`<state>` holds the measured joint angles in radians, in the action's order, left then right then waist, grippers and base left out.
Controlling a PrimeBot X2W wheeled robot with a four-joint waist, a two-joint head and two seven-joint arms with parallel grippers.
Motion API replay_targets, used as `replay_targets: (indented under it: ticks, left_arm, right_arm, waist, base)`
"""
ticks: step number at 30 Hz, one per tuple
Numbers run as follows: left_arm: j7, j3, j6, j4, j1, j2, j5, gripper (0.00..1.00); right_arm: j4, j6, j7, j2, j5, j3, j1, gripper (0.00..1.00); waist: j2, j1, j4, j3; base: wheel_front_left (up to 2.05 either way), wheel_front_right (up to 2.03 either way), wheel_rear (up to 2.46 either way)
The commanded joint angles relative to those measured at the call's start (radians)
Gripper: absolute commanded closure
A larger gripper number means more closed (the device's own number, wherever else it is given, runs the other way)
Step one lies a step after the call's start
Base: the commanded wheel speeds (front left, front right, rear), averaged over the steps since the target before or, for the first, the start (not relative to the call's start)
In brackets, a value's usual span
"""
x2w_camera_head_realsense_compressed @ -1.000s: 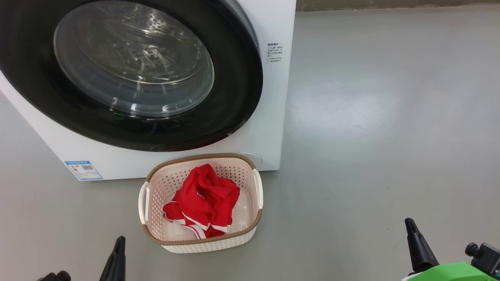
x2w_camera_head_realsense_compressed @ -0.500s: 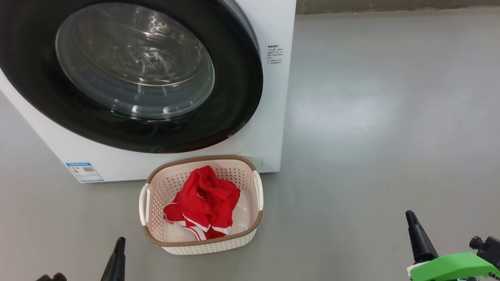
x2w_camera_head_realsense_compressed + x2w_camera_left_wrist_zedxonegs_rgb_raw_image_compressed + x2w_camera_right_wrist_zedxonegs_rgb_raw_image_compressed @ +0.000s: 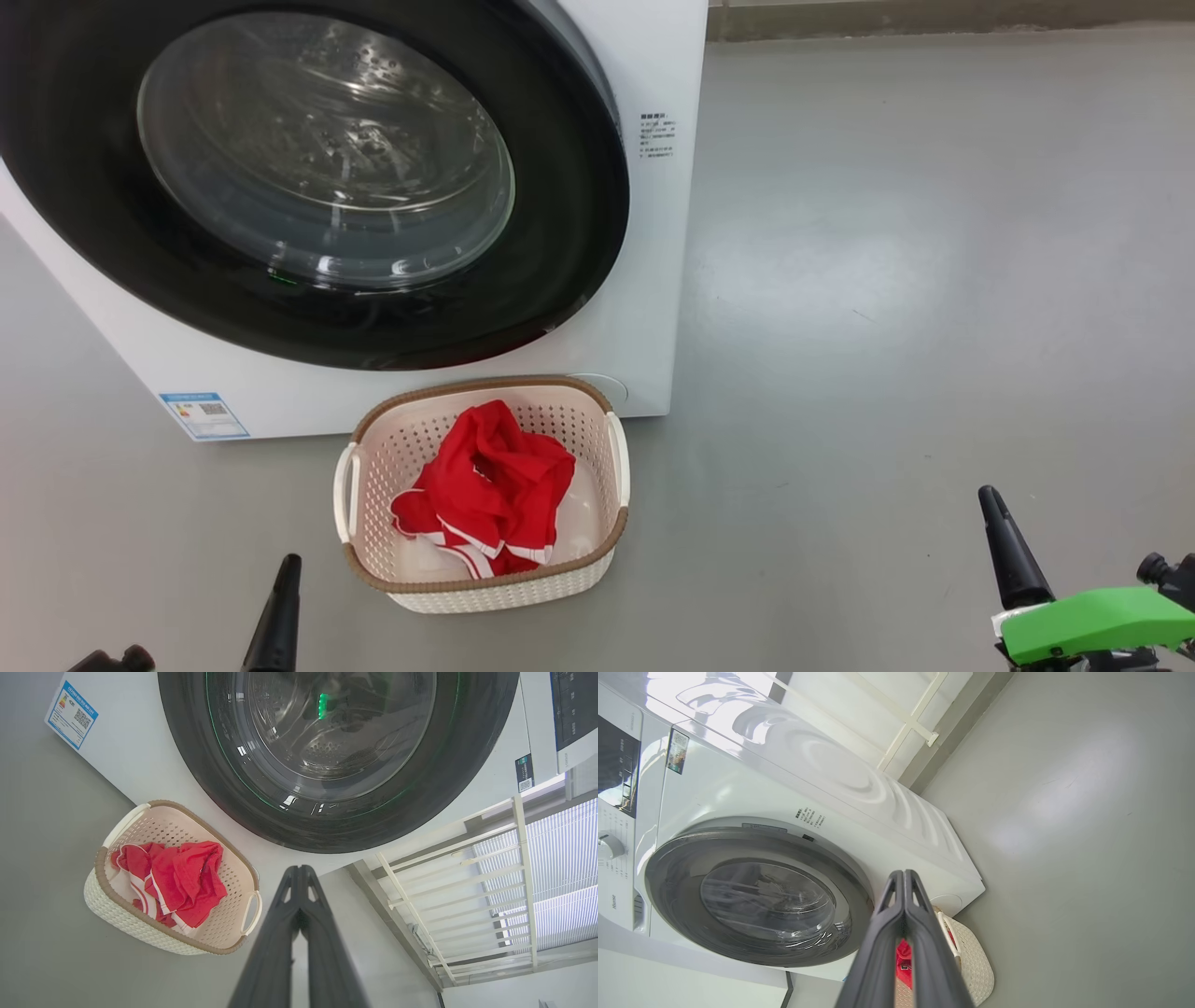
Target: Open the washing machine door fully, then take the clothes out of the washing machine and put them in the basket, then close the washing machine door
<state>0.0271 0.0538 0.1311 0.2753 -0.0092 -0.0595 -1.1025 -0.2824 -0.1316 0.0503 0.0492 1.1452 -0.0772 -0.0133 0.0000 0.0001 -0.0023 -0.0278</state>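
Both pincers are closed and holding nothing. Our left pincer (image 3: 286,571) pokes up at the lower left of the head view, and in its own wrist view the two dark fingers (image 3: 280,933) are pressed together at the tips. Same deal with our right pincer (image 3: 991,504) at the lower right: fingers tip to tip, with a bright green part (image 3: 1083,621) on the arm just behind it. Both hang over the bare grey floor (image 3: 887,327), well apart from each other and touching nothing.

A bit further out, nearer our left side, the basket (image 3: 485,586) sits on the floor. It's cream with holes, a brown rim and a white handle on each side. The clothes (image 3: 490,476) are inside it, a crumpled red heap with white stripe trim showing along the near edge.

Right behind that is the washer (image 3: 653,280), white. The basket's far rim sits just beside the bottom of its front, and we can't tell if they touch. The door (image 3: 579,233) is shut flat against the front, with a wide glossy black rim and the steel drum showing through the clear glass. A small blue label (image 3: 203,415) sits at the front's lower left corner. In the right wrist view a dial (image 3: 607,845) shows up by the control panel. Furthest back, past the washer, a pale railing (image 3: 467,868) shows in the left wrist view.
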Motion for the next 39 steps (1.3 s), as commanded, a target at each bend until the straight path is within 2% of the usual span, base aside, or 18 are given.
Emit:
replay_targets:
  ticks: [1,39]
  left_arm:
    - [-0.006,0.027,0.000,-0.023,-0.047,-0.009,-0.031,1.00]
    - [-0.116,0.055,0.000,-0.025,-0.093,0.006,-0.416,1.00]
  right_arm:
    - [0.028,0.001,-0.009,0.016,0.036,0.012,0.045,1.00]
    - [0.034,0.001,-0.116,0.021,0.402,-0.005,0.109,1.00]
  waist:
    - [0.0000,0.0000,0.000,0.001]
    - [0.0000,-0.0001,0.002,0.022]
  base:
    - [0.00,0.00,0.00]
    - [0.00,0.00,0.00]
